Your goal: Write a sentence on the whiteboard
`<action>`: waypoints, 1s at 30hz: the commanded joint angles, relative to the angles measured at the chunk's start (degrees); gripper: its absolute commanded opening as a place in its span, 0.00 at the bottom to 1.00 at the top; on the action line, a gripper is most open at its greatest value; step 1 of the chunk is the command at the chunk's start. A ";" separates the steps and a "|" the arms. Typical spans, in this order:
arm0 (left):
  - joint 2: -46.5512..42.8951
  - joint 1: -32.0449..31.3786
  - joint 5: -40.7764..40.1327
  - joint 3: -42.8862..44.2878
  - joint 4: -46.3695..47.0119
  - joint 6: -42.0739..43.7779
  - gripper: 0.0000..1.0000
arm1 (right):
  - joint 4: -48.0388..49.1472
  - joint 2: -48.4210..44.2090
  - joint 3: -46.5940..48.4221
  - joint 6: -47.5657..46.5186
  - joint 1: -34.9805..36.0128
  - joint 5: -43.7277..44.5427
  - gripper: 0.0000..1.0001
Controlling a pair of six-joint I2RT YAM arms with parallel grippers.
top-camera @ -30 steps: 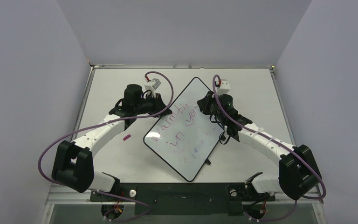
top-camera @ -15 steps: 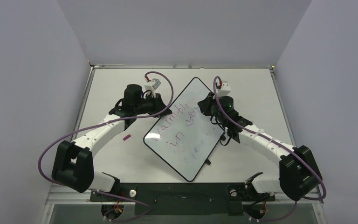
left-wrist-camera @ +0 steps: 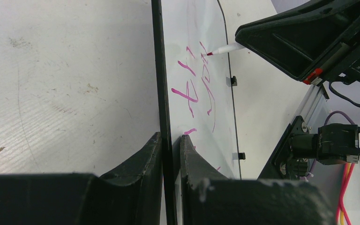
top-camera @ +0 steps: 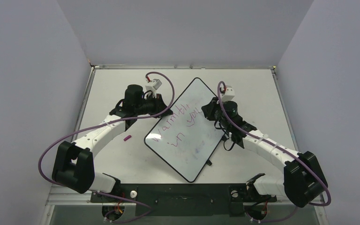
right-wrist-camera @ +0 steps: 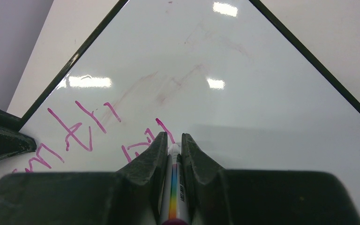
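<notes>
Whiteboard [top-camera: 194, 157]: is held up at a tilt between the two arms, turned on the diagonal, with one corner pointing to the far edge.
Sentence [top-camera: 183, 123]: pink-magenta, on the board's upper half. It reads roughly "warmth" on one line, then "in" and "you" on the next.
Left gripper [left-wrist-camera: 170, 138]: jaws are clamped on the board's black rim at its left edge, steadying it.
Right gripper [right-wrist-camera: 173, 138]: jaws are pinched together on the marker [right-wrist-camera: 174, 187], which points down at the board.
Marker tip: sits at the end of "you", touching the surface or just above it. I cannot tell which.
Done: two lines are begun and the first word is complete.
Left: the last word looks unfinished, and the lower half of the board is bare for more.
Cap-like pink piece [top-camera: 127, 138]: lies on the table left of the board, well apart from both grippers.
</notes>
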 commanded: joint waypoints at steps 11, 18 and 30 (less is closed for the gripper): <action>-1.59 0.41 -3.07 0.24 3.16 5.41 0.00 | -2.57 -1.31 3.00 -1.53 -0.12 2.61 0.00; -1.75 0.41 -3.13 0.14 3.16 5.42 0.00 | -4.88 -1.04 7.59 -3.20 -0.14 3.50 0.00; -1.84 0.41 -3.06 0.16 3.16 5.42 0.00 | -4.79 1.03 10.59 -3.51 -0.16 2.74 0.00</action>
